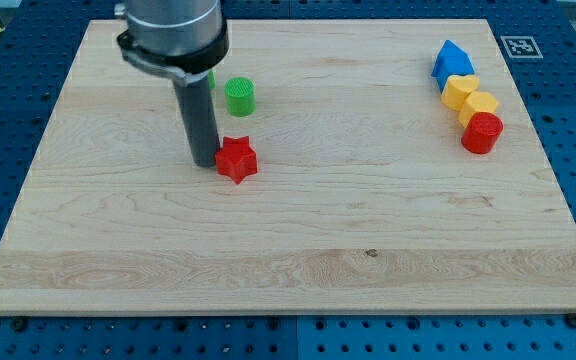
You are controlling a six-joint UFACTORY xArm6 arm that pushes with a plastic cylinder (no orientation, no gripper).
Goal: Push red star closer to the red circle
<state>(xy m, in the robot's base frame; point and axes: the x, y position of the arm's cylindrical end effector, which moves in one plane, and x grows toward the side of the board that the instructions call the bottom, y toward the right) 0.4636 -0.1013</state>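
Note:
The red star (236,158) lies on the wooden board, left of the middle. My tip (205,162) stands right against the star's left side, touching it or nearly so. The red circle (482,132) lies far to the view's right, at the lower end of a short chain of blocks. The star and the circle are wide apart.
A green round block (239,96) lies just above the star. Another green block is mostly hidden behind the rod (211,80). Above the red circle lie two yellow blocks (480,105) (458,91) and a blue block (451,60). The board's right edge (538,150) is close to them.

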